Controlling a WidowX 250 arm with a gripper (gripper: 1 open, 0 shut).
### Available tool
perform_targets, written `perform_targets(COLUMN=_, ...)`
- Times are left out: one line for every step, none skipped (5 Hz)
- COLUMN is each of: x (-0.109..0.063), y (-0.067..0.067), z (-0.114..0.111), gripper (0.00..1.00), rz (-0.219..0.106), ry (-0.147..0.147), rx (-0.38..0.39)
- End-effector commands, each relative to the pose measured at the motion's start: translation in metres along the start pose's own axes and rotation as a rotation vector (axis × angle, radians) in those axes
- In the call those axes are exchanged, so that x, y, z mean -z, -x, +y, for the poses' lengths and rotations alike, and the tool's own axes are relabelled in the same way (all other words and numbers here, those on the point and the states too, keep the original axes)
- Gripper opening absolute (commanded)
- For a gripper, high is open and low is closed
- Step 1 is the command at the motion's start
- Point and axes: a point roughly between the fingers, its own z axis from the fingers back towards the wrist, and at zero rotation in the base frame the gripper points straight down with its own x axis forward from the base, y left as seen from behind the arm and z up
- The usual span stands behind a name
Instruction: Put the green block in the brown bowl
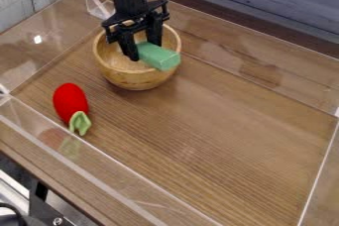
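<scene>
While the black gripper [138,38] pointed straight down into the brown bowl [122,70], its fingers stood narrow, closed around the near end of the green block [162,57]. That block lay tilted on the bowl's right rim, partly inside. Well below and left of the gripper, a red strawberry-like toy [69,102] with a green end rested on the wooden table [225,141]. Clear walls [318,185] ringed the table. Whether the fingertips touched the bowl floor was hidden.

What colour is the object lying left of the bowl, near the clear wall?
Red, with a small green end: the toy, seen in the camera view.
</scene>
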Motion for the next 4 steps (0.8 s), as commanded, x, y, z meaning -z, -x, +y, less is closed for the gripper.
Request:
perform_targets(x=-0.0142, y=-0.0035, z=-0.0075, gripper=0.00, rz=-0.035, ry=0.023, rx=0.019)
perform_targets(x=-0.0137, y=-0.0026, z=-0.0074, gripper=0.00, rz=-0.032, ry=0.012, rx=0.025)
perform_targets(x=-0.0132, y=-0.0015, z=-0.0077, gripper=0.00, rz=-0.029, ry=0.001, rx=0.031)
perform_targets(x=-0.0128, y=-0.0004, z=-0.0080, gripper=0.00, rz=-0.025, ry=-0.009, rx=0.037)
